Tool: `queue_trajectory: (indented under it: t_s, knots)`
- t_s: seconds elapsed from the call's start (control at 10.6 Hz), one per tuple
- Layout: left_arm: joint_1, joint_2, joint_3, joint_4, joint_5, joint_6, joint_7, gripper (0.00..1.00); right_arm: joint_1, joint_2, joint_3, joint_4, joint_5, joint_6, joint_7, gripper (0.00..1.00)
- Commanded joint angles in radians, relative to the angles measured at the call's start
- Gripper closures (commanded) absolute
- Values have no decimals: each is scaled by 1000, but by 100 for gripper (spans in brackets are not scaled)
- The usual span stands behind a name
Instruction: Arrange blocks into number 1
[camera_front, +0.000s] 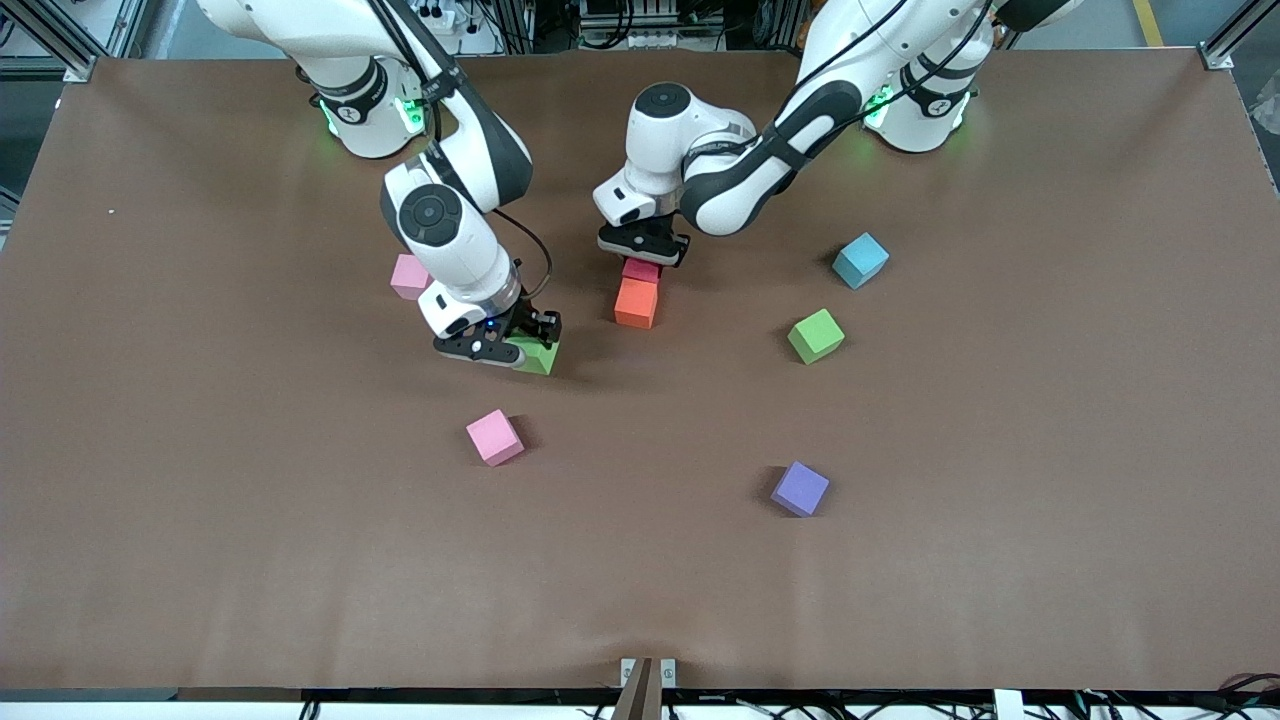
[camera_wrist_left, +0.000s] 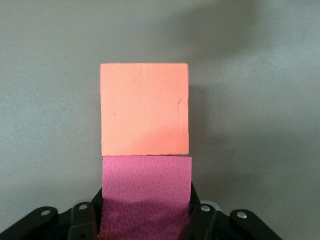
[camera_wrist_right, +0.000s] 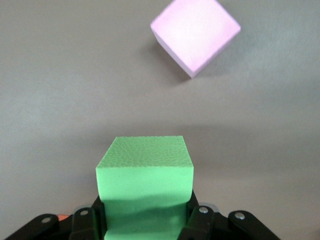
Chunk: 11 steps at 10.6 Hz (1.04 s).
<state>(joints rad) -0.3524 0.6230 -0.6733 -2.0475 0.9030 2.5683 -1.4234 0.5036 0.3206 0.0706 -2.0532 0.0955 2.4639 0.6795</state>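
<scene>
Matte foam cubes lie on the brown desk (camera_front: 200, 500). The left gripper (camera_front: 641, 250) has its jaws clamped on the crimson block (camera_wrist_left: 146, 192), which touches the orange block (camera_front: 636, 302). The right gripper (camera_front: 497, 345), arm bent downward, grips one green block (camera_wrist_right: 145, 195). A second green block (camera_front: 815, 335) and two pink blocks (camera_front: 494, 437) lie loose.

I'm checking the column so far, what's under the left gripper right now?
The left gripper is on the crimson red cube, whose edge meets the orange cube on the table. The gripper covers part of the red cube.
</scene>
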Motion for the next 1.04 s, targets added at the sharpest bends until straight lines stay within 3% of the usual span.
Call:
queue_trajectory:
  t_s: [0.0, 0.19, 0.28, 0.38, 0.47, 0.75, 0.94]
  knots:
    - [-8, 9, 14, 15, 36, 6, -19, 100, -10, 15, -12, 45, 4, -23, -89, 100]
    - [-10, 7, 20, 27, 34, 6, -20, 99, -10, 32, -12, 82, 4, -23, -141, 100]
    - [-11, 7, 20, 29, 27, 7, -20, 76, -8, 37, -12, 96, 4, -23, -162, 100]
    - [-10, 7, 20, 29, 27, 6, -20, 24, -8, 44, -12, 106, 4, -23, -190, 100]
    - [-11, 7, 20, 29, 30, 6, -28, 0, -8, 61, -12, 125, 3, -23, -214, 100]
    - [-8, -2, 20, 32, 22, 6, -37, 0, 1, 115, -12, 200, 3, -54, -219, 100]
    - [30, -89, 15, 23, -36, -2, -72, 0, 19, 167, -12, 286, -8, -143, -210, 100]
